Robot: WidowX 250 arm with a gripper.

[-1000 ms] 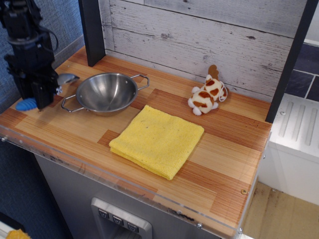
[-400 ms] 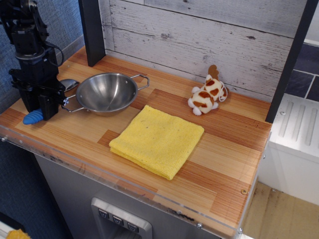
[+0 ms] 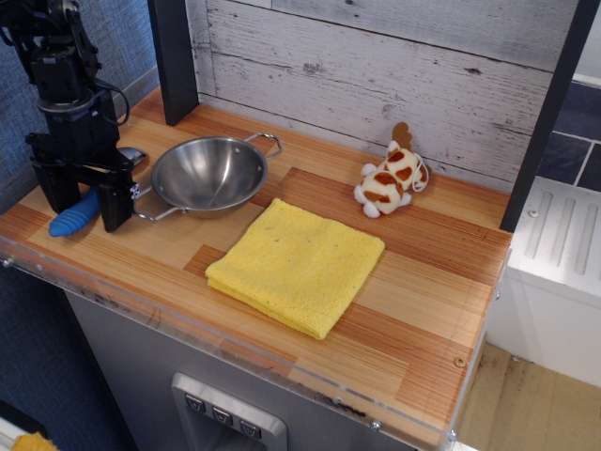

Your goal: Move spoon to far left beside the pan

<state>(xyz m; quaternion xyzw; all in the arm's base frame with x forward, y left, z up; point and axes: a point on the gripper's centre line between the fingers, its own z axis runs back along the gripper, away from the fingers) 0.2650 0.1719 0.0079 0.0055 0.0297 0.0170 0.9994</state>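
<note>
My claw: spread wide, both black fingers pointing down at the wooden counter, gripping nothing. It stands just left of the pan.
Spoon: lying flat on the counter between my two fingers, left of the pan; the ribbed blue handle sticks out toward the counter's front-left edge, and a bit of the silver bowl end shows behind my wrist, near the pan's left rim. I cannot tell whether either finger touches it.
Pan: upright, empty, shiny steel; its near wire handle reaches toward my right finger, its other handle points at the back wall.
Yellow cloth: folded square, in front and to the right of the pan, close to it but apart.
Toy animal: white with brown patches, well to the right of the pan, near the plank wall.
</note>
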